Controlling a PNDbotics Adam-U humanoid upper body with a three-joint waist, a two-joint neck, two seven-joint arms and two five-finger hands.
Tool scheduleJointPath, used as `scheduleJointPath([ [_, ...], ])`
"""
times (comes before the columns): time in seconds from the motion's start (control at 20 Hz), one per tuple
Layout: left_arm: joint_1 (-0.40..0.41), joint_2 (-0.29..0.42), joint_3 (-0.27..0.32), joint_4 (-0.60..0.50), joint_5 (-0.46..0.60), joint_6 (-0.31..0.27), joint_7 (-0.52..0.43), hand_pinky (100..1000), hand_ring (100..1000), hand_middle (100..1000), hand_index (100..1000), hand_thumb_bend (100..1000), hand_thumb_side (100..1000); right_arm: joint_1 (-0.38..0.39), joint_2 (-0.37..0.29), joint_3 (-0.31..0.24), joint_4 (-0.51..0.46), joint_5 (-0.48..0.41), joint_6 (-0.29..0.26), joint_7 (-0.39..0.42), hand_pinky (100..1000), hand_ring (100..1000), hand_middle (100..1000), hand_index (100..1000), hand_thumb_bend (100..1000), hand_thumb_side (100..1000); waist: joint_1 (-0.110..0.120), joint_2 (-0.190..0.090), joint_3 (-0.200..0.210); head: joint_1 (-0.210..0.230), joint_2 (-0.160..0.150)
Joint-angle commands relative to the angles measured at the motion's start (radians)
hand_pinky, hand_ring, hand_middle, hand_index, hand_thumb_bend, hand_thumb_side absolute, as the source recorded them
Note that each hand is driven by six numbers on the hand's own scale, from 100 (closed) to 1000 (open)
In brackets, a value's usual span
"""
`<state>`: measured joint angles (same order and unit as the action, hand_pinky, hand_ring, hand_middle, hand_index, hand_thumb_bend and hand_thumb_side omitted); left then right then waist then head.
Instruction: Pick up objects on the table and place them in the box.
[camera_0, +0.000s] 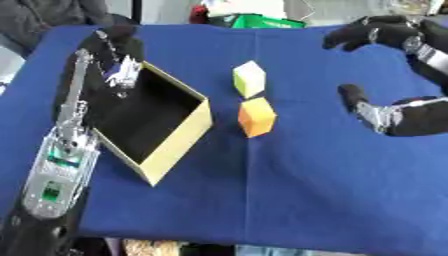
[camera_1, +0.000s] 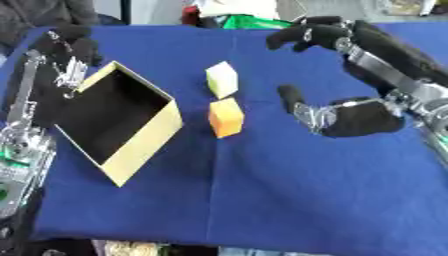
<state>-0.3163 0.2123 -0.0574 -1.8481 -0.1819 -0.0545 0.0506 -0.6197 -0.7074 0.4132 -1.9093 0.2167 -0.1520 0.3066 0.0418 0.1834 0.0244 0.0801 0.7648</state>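
Right robot hand (camera_1: 350, 117), fingers spread and empty, hovers above the blue bench (camera_1: 289, 200). Just to its left lie an orange block (camera_1: 226, 117) and, beyond it, a pale yellow block (camera_1: 221, 79), close together. Farther left stands the open box (camera_1: 144, 135), empty. Left robot hand (camera_0: 114, 47), fingers curled and holding nothing, sits at the box's far corner.

Lab-like room: blue-clothed test table (camera_0: 306, 190)
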Motion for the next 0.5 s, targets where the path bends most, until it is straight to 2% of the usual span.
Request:
scheduleJointPath([
  [0.05, -0.012, 0.011, -0.004, -0.016, 0.003, -0.001, -0.010, 613, 582, 569, 749, 269, 597, -0.042, 0.003, 0.019, 0.057, 0.038, -0.023, 0.047, 835, 942, 843, 943, 142, 423, -0.002, -0.019, 0.006, -0.008, 0.005],
  [0.3, -0.015, 0.009, -0.009, -0.013, 0.006, -0.002, -0.023, 614, 583, 570, 750, 270, 598, -0.100, 0.048, 0.044, 0.179, 0.094, -0.073, 0.123, 846, 960, 869, 963, 272, 421, -0.001, -0.021, 0.022, -0.019, 0.005],
  [0.5, -0.018, 0.006, -0.012, -0.011, 0.010, -0.002, -0.031, 615, 583, 570, 750, 271, 599, -0.138, 0.090, 0.044, 0.274, 0.121, -0.112, 0.187, 849, 968, 877, 967, 333, 415, 0.003, -0.020, 0.036, -0.028, 0.005],
])
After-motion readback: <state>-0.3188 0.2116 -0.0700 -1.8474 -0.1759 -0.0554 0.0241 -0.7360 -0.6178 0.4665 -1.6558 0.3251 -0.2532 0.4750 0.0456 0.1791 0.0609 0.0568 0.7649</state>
